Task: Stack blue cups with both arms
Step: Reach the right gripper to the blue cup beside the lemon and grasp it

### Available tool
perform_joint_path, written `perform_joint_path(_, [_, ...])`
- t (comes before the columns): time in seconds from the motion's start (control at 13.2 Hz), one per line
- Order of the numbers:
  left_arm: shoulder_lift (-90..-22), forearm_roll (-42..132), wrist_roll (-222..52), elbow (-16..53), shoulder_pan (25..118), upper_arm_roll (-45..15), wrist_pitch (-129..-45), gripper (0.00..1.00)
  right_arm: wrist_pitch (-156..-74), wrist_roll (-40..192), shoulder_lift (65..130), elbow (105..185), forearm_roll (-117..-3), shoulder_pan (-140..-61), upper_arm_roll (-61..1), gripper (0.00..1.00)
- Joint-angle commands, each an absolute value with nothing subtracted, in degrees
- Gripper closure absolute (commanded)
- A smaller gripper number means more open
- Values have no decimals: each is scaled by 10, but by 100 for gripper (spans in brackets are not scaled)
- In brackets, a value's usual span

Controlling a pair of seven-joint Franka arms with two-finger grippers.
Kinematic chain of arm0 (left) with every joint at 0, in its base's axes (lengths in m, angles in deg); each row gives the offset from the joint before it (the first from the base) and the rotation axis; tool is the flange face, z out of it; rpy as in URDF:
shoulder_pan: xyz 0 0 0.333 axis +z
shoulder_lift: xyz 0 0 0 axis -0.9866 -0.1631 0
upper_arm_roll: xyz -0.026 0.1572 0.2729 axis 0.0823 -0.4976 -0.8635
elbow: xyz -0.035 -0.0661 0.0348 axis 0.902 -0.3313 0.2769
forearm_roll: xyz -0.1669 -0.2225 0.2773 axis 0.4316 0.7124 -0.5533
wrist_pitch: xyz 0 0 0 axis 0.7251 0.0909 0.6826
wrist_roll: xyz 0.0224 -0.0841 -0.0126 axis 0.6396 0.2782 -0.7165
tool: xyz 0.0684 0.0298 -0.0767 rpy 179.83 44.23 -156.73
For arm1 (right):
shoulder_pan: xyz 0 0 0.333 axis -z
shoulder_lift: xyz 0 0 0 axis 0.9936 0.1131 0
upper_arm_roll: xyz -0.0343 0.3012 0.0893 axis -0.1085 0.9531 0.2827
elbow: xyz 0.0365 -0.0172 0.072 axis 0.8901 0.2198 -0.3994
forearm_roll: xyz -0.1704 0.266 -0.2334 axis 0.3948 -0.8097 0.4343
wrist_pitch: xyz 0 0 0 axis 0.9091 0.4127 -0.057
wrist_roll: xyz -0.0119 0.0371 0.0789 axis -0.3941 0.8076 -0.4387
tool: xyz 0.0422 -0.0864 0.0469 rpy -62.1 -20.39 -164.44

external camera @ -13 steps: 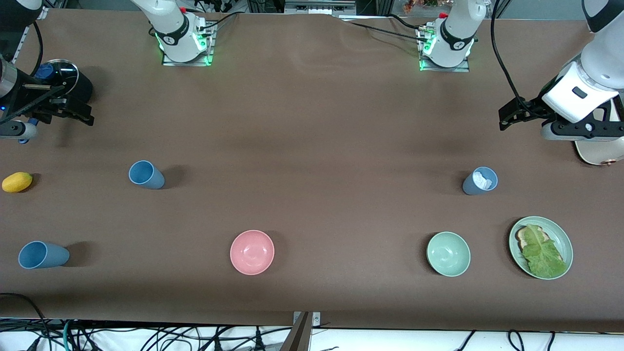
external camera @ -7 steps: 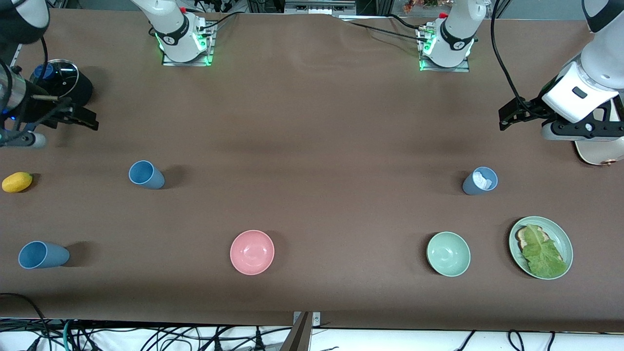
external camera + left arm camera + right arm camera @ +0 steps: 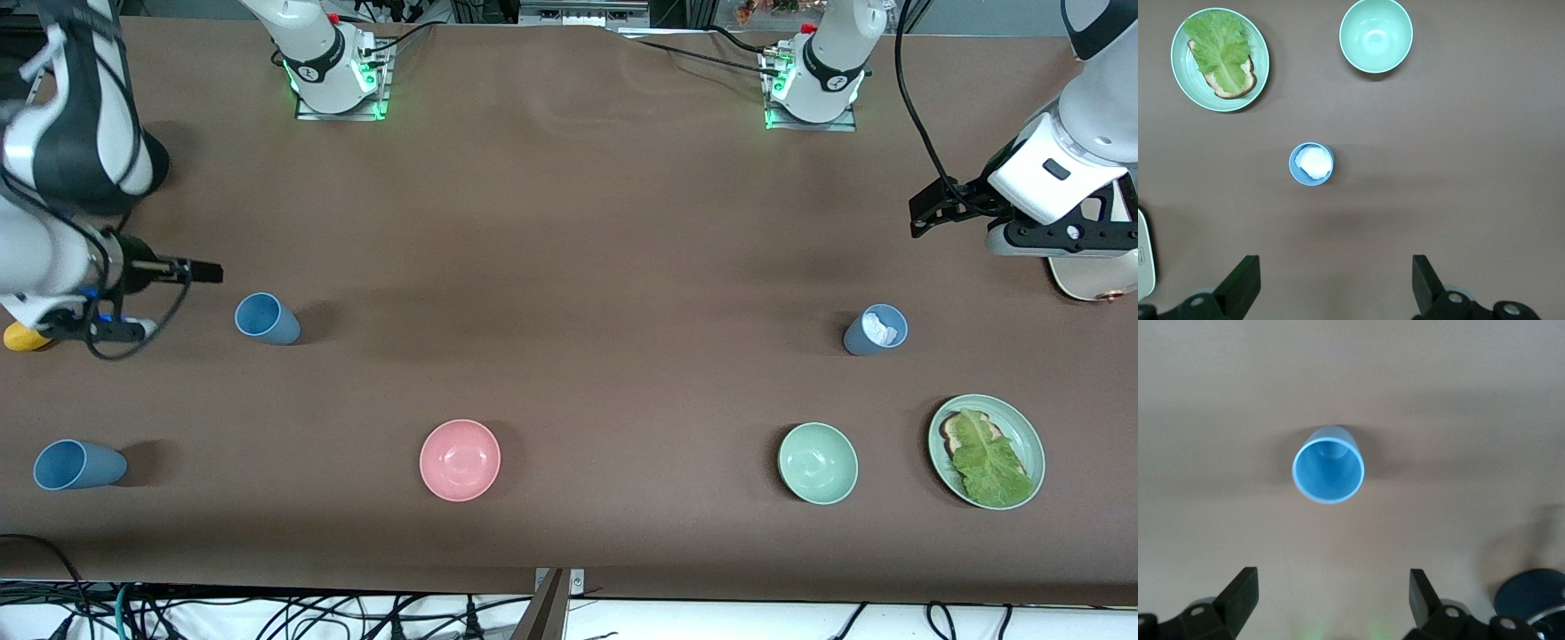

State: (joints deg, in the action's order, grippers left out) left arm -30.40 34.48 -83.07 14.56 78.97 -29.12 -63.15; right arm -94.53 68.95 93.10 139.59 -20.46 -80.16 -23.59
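The right gripper (image 3: 213, 271) hangs over the bench (image 3: 569, 231) at the right arm's end, at about 10 o'clock from the nearest blue cup (image 3: 266, 319). Its jaws are spread wide and hold nothing. The right wrist view shows the two fingers (image 3: 1238, 593) far apart, with that cup's open mouth (image 3: 1329, 473) between them and higher up in the view.

The left gripper (image 3: 925, 213) waits over the bench at the left arm's end. Its jaws are also spread wide and empty, and its fingers (image 3: 1245, 283) are well apart from the grey-blue cup (image 3: 1311, 163).

A second ago the right gripper was up by the black pot at the bench corner. Now it has swung down toward the cup, and the arm hides the pot and part of the yellow lemon (image 3: 22, 338). The left gripper has not moved.

All three cups stand upright with their mouths up. The second blue cup (image 3: 76, 465) is at 7 o'clock from the first one. The grey-blue cup (image 3: 876, 329) has something white inside. It sits at 1 o'clock from the pale green bowl (image 3: 818, 462).

The pink bowl (image 3: 460, 460) is near the middle. The green plate (image 3: 1031, 444) holds toast and a lettuce leaf.
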Motion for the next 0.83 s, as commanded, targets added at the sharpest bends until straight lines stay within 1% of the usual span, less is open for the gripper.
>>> perform_joint_path(0.0, [-325,356,-820,130,793,-293,-619,0,-988,691,959,1397,-200,-789,-231,0])
perform_joint_path(0.08, [-334,355,-819,131,796,-293,-606,0,-1013,691,963,1411,-200,-785,-231,0])
perform_joint_path(0.23, [-364,350,-816,131,802,-293,-594,0,-1102,692,957,1474,-198,-784,-231,0])
perform_joint_path(0.3, [-379,350,-814,134,822,-293,-598,0,-1125,693,954,1495,-197,-784,-233,0])
perform_joint_path(0.38, [-399,349,-799,135,839,-293,-608,0,-1130,694,953,1499,-195,-784,-238,0])
perform_joint_path(0.45, [-417,349,-762,138,859,-293,-632,0,-1140,695,956,1503,-195,-784,-239,0])
perform_joint_path(0.61, [-445,332,-723,161,873,-293,-700,0,-1193,696,948,1547,-193,-784,-243,0])
perform_joint_path(0.76, [-460,273,-723,202,872,-292,-766,0,-1226,696,947,1572,-193,-784,-245,0])
